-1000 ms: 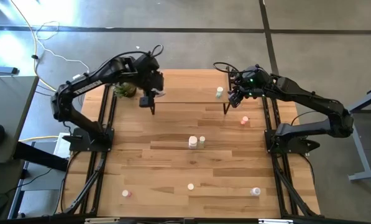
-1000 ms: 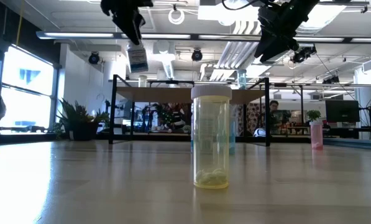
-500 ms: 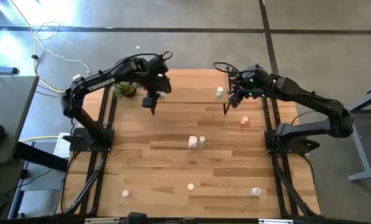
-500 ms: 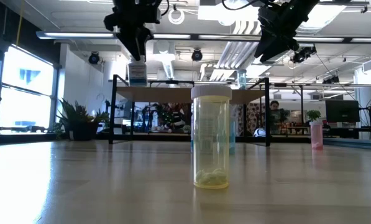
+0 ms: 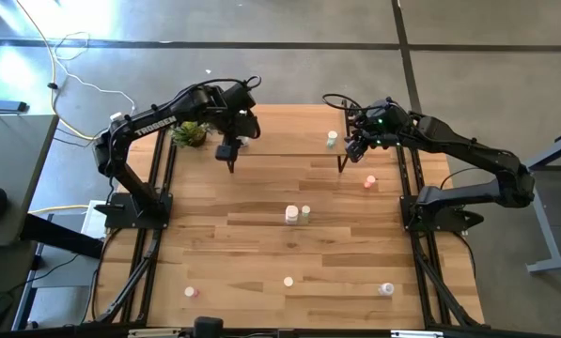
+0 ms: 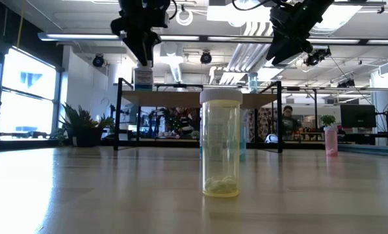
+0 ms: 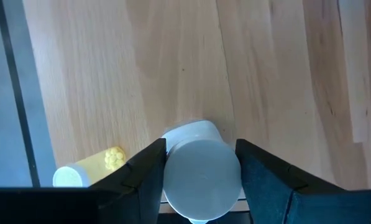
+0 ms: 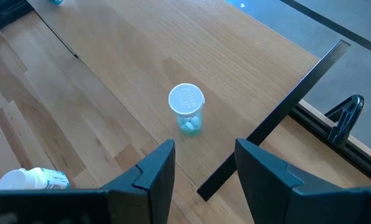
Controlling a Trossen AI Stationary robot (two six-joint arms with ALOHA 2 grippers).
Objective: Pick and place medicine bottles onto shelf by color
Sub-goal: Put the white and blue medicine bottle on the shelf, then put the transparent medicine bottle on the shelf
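The shelf (image 5: 289, 131) stands at the table's far end on dark legs (image 6: 119, 117). My left gripper (image 5: 238, 141) is above its left end, shut on a white labelled bottle (image 6: 142, 78). Whether the bottle's base touches the board, I cannot tell. A pale yellow bottle (image 7: 89, 171) stands upright on the board beside it. My right gripper (image 5: 355, 145) is open and empty above the shelf's right end. Beneath it a greenish bottle (image 5: 332, 139) with a white cap (image 8: 186, 99) stands upright. A pink bottle (image 5: 370, 182) stands on the table to the right. My left gripper pinches the white bottle's top end (image 7: 176, 174) between its two fingers, one on each side of the round cap. The fingers come from above, pointing down. The bottle hangs upright below the fingers (image 6: 142, 58), just over the shelf board.
A green plant (image 5: 188, 134) sits left of the shelf. A white bottle (image 6: 221, 143) and a smaller one (image 5: 305, 214) stand mid-table. Three small bottles (image 5: 191, 292) (image 5: 288, 281) (image 5: 386, 289) stand near the front edge. A white bottle (image 8: 33, 179) lies on its side.
My left gripper has gone a little toward the table's right edge and down toward the shelf. It has turned, so the white bottle, tilted before, now hangs upright and lower. The right arm has kept still.
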